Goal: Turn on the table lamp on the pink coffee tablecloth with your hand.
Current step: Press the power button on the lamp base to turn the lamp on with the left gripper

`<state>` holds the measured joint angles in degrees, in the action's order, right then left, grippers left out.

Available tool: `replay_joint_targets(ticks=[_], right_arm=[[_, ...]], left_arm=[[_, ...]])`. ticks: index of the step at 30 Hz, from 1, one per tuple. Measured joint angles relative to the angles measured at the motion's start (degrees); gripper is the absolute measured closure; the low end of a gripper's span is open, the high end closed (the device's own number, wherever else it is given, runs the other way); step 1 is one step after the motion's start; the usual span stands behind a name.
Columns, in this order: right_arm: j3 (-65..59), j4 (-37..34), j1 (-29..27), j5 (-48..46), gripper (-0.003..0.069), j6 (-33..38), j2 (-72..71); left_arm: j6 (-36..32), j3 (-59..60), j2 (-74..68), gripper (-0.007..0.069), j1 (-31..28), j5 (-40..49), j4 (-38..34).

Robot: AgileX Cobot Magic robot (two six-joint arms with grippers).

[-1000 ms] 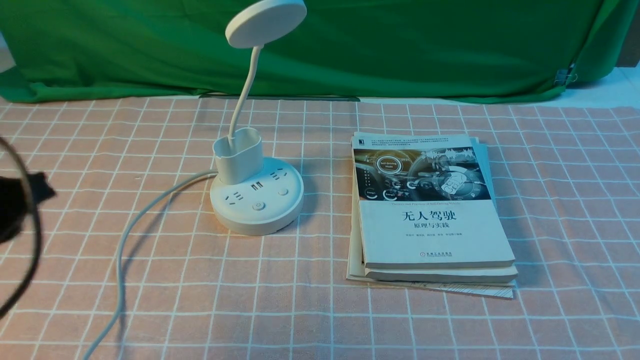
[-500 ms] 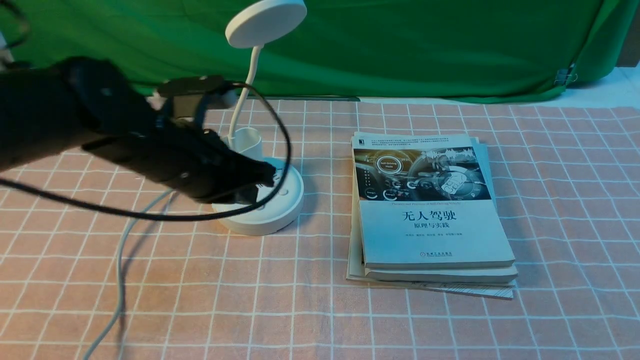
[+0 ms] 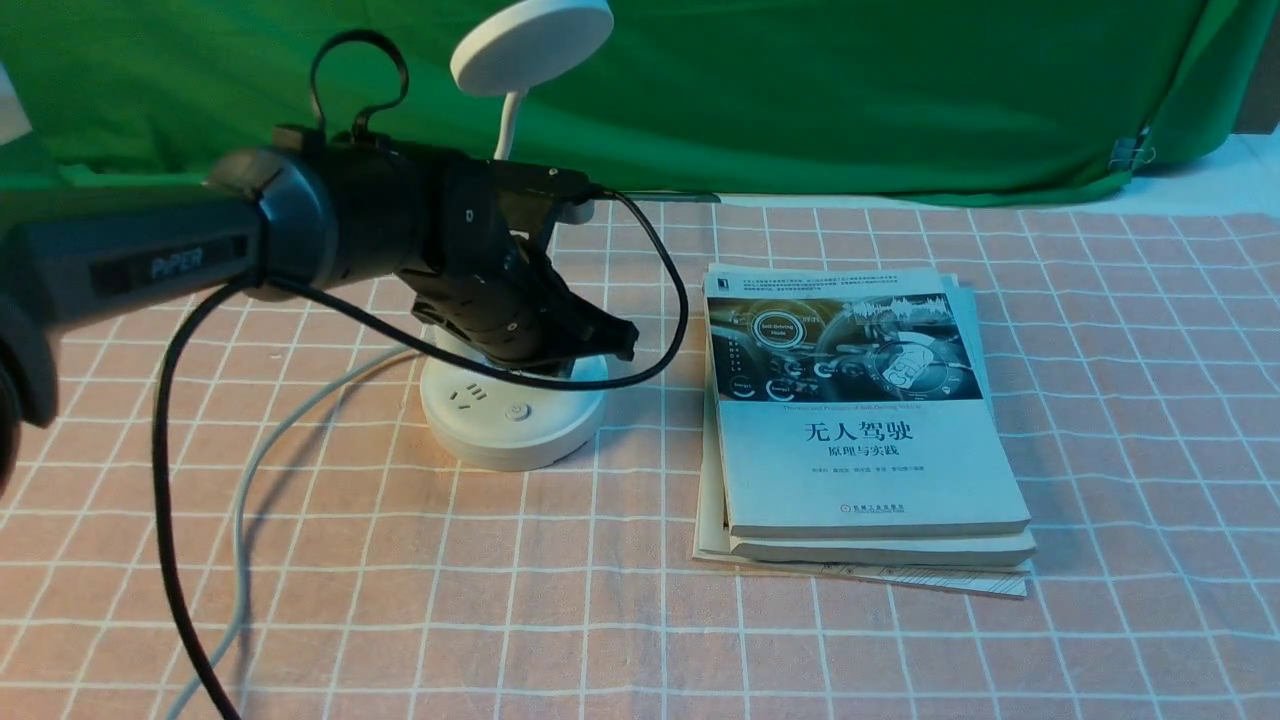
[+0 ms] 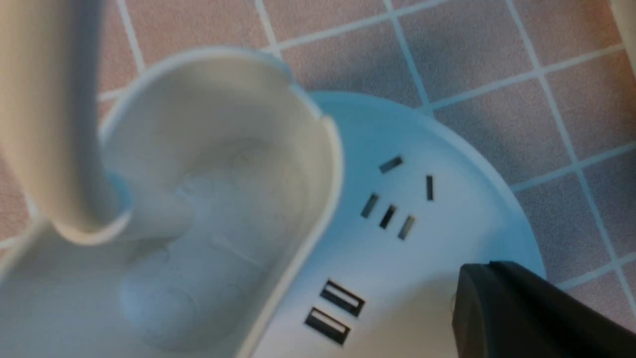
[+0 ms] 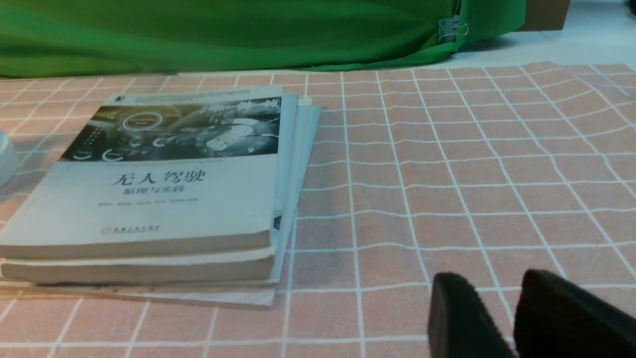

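The table lamp [image 3: 530, 45] is standing on the pink tablecloth [image 3: 900, 660], left of the table's middle and nearer the far edge than the near one; I am seeing no evident glow. At its round base [image 3: 512, 440], I am positioning the left gripper [image 4: 492, 268], jaws fully closed and holding nothing, over a partly hidden button [image 4: 454, 301]; contact is remaining unclear. For a good press, I am aiming to centre the joined tips, push straight down briefly, then lift, clearing the cup [image 4: 278, 298] and bendable neck [image 4: 64, 124]. The power-marked button [image 3: 517, 411] is lying uncovered. Farther right, the books [image 3: 880, 470] are resting apart, and the right gripper [image 5: 489, 281] is waiting, jaws slightly parted and empty.
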<state>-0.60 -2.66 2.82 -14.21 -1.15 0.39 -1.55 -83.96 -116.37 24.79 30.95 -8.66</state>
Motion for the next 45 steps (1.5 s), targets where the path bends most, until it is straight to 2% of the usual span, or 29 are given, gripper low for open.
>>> replay_joint_targets(ticks=[26,35,38,42,45], right_arm=[[0.0,0.0,0.0,0.07,0.0418,0.0,0.0],[0.0,0.0,0.0,0.02,0.0418,0.0,0.0],[0.0,0.0,0.0,0.02,0.0418,0.0,0.0],[0.0,0.0,0.0,0.02,0.0418,0.0,0.0],[0.0,0.0,0.0,0.02,0.0418,0.0,0.0]], left_arm=[[1.55,-1.83,-3.16,0.0625,0.0,3.09,-0.33],[7.15,-2.32,-3.85,0.0624,2.81,2.89,8.66],[8.45,-1.93,-2.39,0.0624,2.96,2.15,9.33],[8.67,-0.48,-0.13,0.0624,3.15,3.93,5.34],[6.56,4.5,4.57,0.0624,3.47,5.2,-1.18]])
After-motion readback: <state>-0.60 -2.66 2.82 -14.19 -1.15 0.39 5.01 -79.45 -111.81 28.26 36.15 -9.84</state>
